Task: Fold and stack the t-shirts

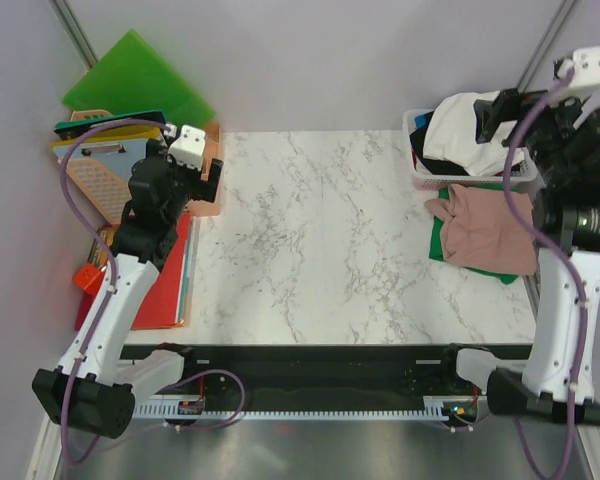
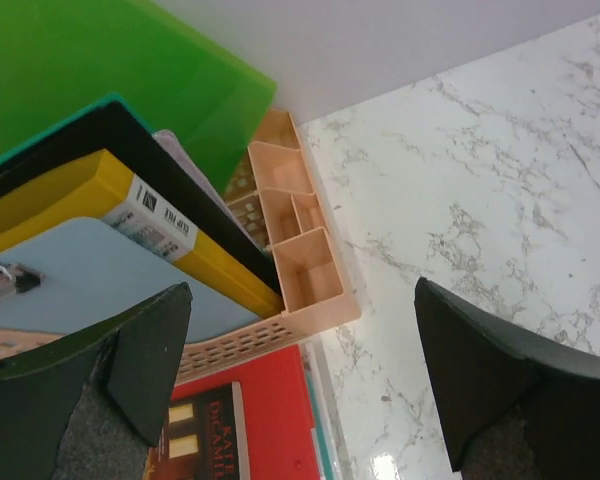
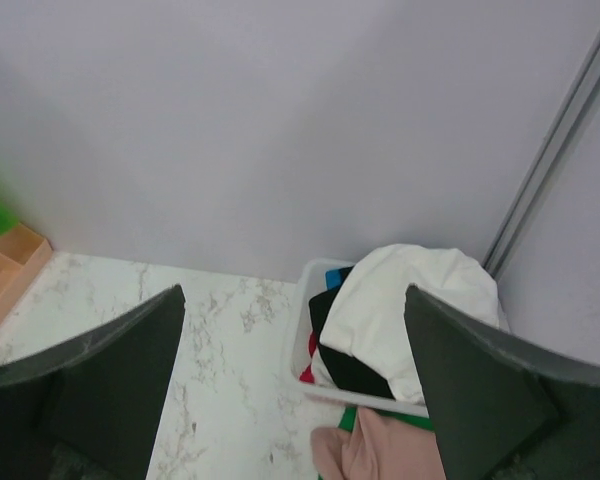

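Jaws spread wide and gripping nothing, the right gripper (image 3: 292,300) is hovering above the basket (image 3: 298,335) and pointing level towards the back wall. We are seeing a white t-shirt (image 3: 410,310) heaped on top of the basket, with a black t-shirt (image 3: 328,312) tucked under it against the basket's wall. A dusty pink t-shirt (image 1: 490,230) is lying crumpled on the table (image 1: 330,230) just in front of the basket, covering most of a green t-shirt (image 1: 438,245) beneath it. The left gripper (image 2: 302,290) is likewise gaping and empty, waiting well apart from the basket at the opposite side of the table, over a peach organiser tray (image 2: 300,270) and a green folder (image 2: 110,90).

We are judging the step in hand to be fetching a first shirt, with nothing folded yet. To do it well, we are favouring the pink one, since it is lying outside the basket and on top. We are advising a pinch at a shoulder edge, not the bunched middle. A lift high enough to shed the green shirt below should follow, then a carry away from the basket to bare marble, where the left gripper can take the other shoulder.
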Robot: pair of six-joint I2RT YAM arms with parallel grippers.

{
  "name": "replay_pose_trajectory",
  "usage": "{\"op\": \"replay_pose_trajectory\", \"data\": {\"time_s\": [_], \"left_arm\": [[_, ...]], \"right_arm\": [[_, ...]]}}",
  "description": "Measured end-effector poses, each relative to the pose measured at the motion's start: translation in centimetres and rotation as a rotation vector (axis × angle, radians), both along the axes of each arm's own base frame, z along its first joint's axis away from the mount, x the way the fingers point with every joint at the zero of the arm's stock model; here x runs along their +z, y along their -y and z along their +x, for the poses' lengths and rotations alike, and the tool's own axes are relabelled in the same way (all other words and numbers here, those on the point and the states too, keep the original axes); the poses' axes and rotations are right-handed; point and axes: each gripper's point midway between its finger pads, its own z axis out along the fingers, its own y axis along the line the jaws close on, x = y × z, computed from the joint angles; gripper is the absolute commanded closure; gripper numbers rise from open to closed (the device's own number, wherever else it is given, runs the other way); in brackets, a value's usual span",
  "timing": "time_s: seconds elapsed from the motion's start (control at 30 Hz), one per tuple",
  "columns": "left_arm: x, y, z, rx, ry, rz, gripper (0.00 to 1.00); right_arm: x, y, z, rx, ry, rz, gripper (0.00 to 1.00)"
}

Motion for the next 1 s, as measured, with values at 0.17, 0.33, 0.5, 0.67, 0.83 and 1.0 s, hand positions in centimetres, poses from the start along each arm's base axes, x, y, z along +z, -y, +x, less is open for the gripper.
{"op": "replay_pose_trajectory", "data": {"time_s": [0.17,0.33,0.5,0.67,0.83,1.0], "left_arm": [[4.0,2.5,1.4,-0.1,-0.123,-0.052,0.0],[9.3,5.2,2.8,-0.206,-0.13,-0.133,0.0],[6.7,5.4,2.5,-0.194,-0.251,-0.165,0.0],[5.5,3.9,2.1,-0.054,-0.274,-0.267,0.0],[6.3,2.6,0.5,0.021,-0.236,-0.326,0.0],[6.4,2.0,0.1,0.055,-0.214,-0.346,0.0]], "right_arm": [[-2.0,2.1,9.2,-0.036,-0.256,0.018,0.02],[-14.0,2.9,12.1,-0.053,-0.643,0.071,0.02],[-15.4,2.5,8.8,-0.056,-0.709,0.065,0.02],[-11.2,2.5,5.6,-0.083,-0.589,0.023,0.02],[-11.1,2.5,5.3,-0.088,-0.571,0.02,0.02],[-14.6,2.6,5.8,-0.086,-0.651,0.033,0.02]]}}
